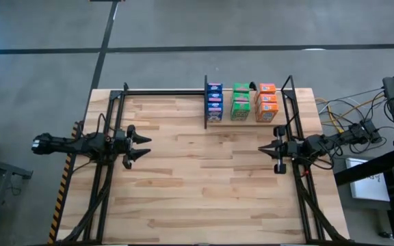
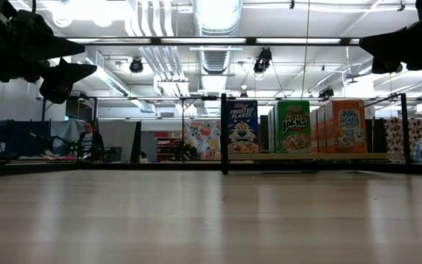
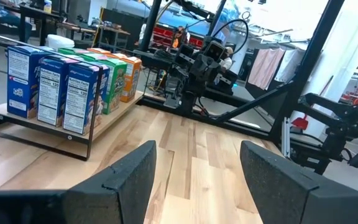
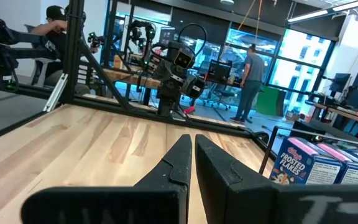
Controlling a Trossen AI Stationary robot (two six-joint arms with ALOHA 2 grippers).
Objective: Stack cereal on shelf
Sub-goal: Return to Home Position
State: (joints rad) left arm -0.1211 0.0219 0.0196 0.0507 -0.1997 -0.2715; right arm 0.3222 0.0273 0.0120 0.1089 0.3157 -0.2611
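All visible cereal boxes point(image 1: 241, 101) stood on the shelf point(image 3: 122, 111) in blue, green and orange rows — stacking appeared complete. Left gripper point(image 1: 145, 147) was wide, right gripper point(image 1: 262, 149) narrow — both empty.

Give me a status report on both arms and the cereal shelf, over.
Left gripper open, right gripper shut, both empty, at table sides. Small blue, green and orange cardboard cereal boxes on narrow light-wood shelf. Nothing in the way.
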